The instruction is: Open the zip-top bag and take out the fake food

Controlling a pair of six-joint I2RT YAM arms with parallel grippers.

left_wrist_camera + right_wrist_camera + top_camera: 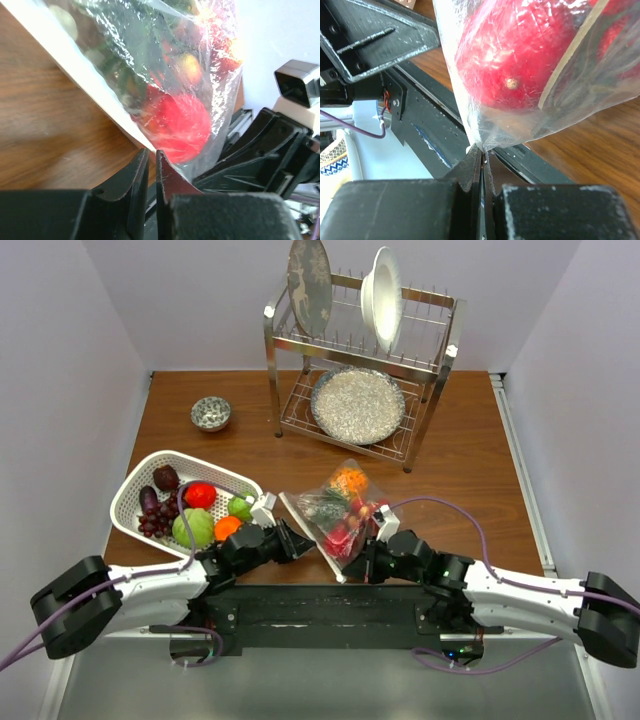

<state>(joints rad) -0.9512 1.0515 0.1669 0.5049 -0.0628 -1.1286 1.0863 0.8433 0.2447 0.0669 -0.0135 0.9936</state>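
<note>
A hard pull could slip or tear the thin film rather than part the zip. Right claw (481, 150) is clamped tight on film of the bag (335, 510); left claw (152, 153), nearly closed, seems to nip its strip (95, 95) partway along. The bag, just right of the basket (130, 487), holds the food (350, 480); the basket holds grapes (152, 523) and other fruit

white arms (530, 590), black joints, purple cables (470, 512)
</note>
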